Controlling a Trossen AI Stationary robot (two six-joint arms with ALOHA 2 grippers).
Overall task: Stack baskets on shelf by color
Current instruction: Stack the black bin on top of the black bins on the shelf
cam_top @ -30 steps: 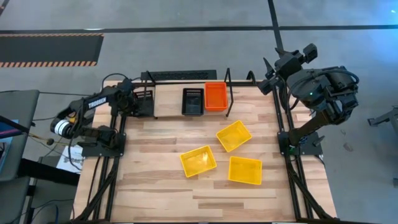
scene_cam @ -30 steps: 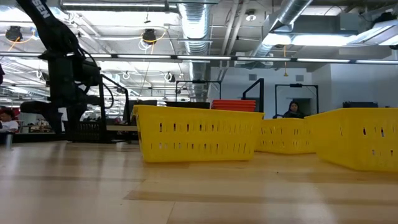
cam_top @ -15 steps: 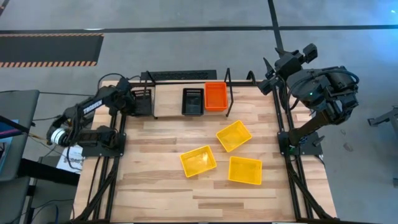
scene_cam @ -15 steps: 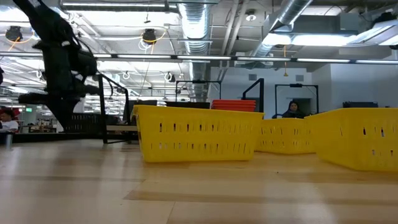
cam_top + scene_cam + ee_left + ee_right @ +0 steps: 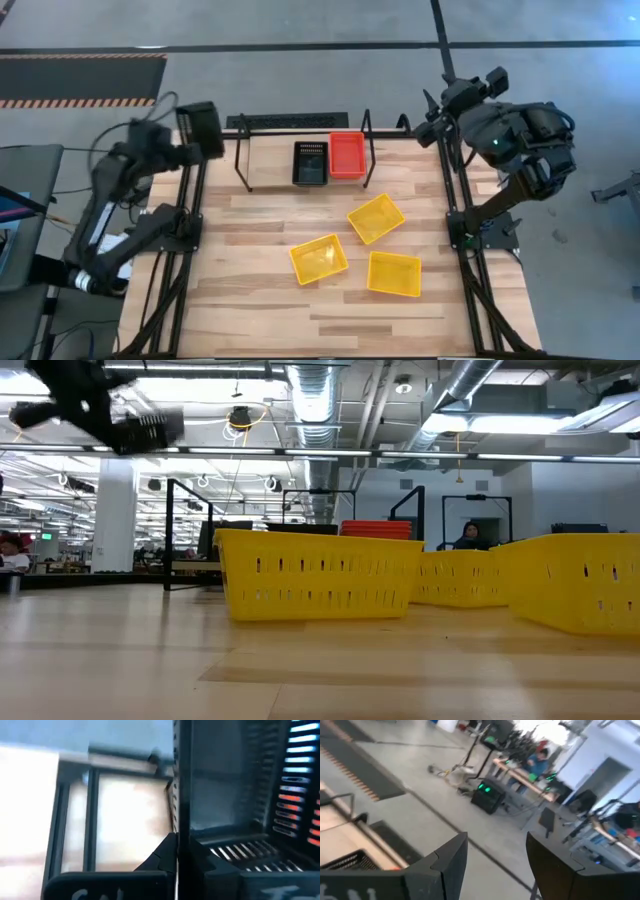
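Note:
My left gripper is raised over the table's far left corner, shut on a black basket, which also shows blurred high up in the low view. The shelf stands along the far edge. On its board rest another black basket and a red-orange basket side by side. Three yellow baskets rest on the tabletop. My right gripper stands open, high beyond the far right corner, with nothing between its fingers. My left gripper holds the black basket by one side wall, pinched between the two fingers. One finger is inside the basket and the other outside. The basket is lifted clear of the shelf and the table and sits tilted in the hold.
The shelf's black wire loops stand upright at its ends. The board's left part is bare wood. The table's near half holds two of the yellow baskets. A person sits in the room beyond.
My left gripper has risen from the table left of the shelf and tipped upward, carrying the black basket with it. The basket, which rested on the table left of the shelf, now hangs high and clear of the shelf. My right arm has kept still.

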